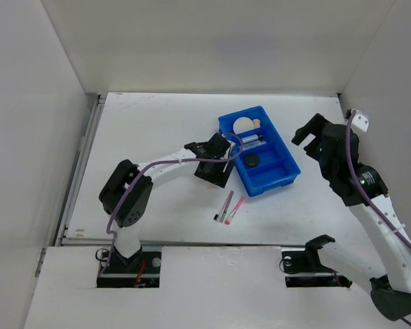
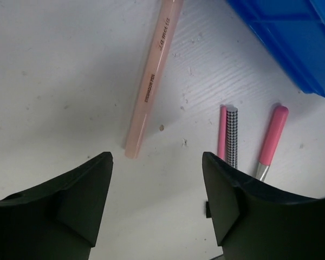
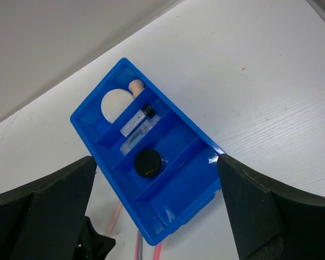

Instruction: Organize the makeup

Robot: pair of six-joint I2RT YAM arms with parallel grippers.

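Left arm (image 1: 127, 195): base at the near edge, elbow folded just above it, forearm reaching far and right toward the middle.
Left gripper (image 1: 216, 163): at the forearm's end, facing down, jaws spread wide with nothing between them; in the wrist view its black fingers (image 2: 70, 200) fill the two bottom corners.
Right arm (image 1: 370, 205): base at the near edge, first link running right, then the arm climbing far and slightly left, held high.
Right gripper (image 1: 314, 133): on the far right, tilted down and left, jaws spread wide and holding nothing.
Height: the left gripper seems low, though the top view leaves that hard to judge.
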